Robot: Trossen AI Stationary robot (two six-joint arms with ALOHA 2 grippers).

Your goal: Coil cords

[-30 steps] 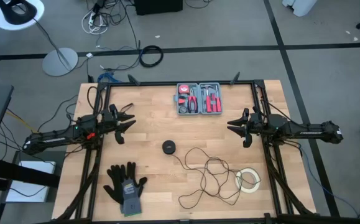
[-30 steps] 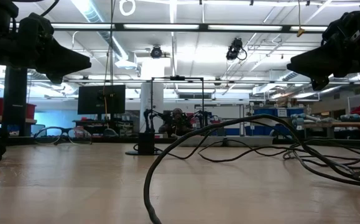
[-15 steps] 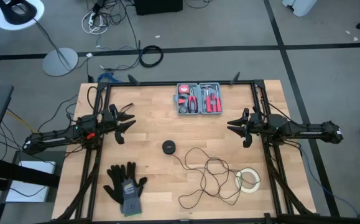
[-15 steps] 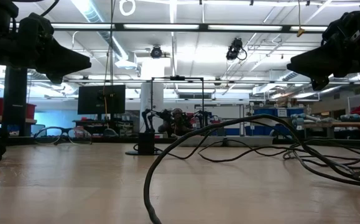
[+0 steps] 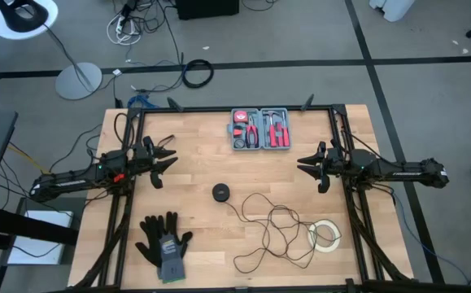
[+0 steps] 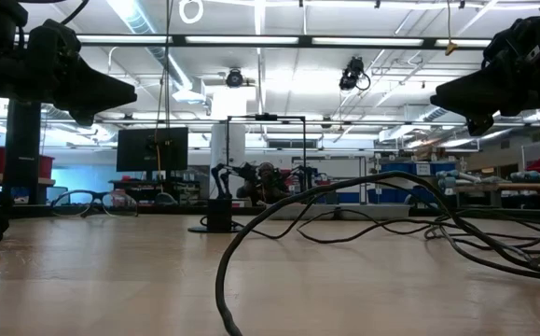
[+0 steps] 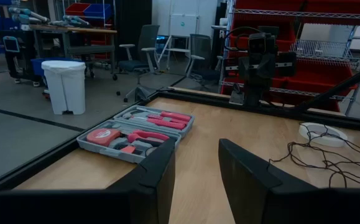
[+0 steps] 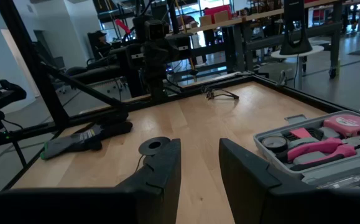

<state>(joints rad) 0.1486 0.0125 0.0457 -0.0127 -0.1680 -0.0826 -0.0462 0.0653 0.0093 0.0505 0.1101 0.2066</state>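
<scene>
You see the cord [image 5: 272, 232] loose on the worktop [image 5: 194, 175], well apart from both grippers. The left gripper [image 5: 168, 157] and right gripper [image 5: 303, 165] hover with jaws spread, holding nothing.

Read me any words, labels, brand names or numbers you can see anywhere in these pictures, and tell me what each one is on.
No readable text in any view.
The tool case and its tape measure show no legible marking.
The gloves carry nothing that can be made out.
The tape roll and the cord's disc look plain.
</scene>
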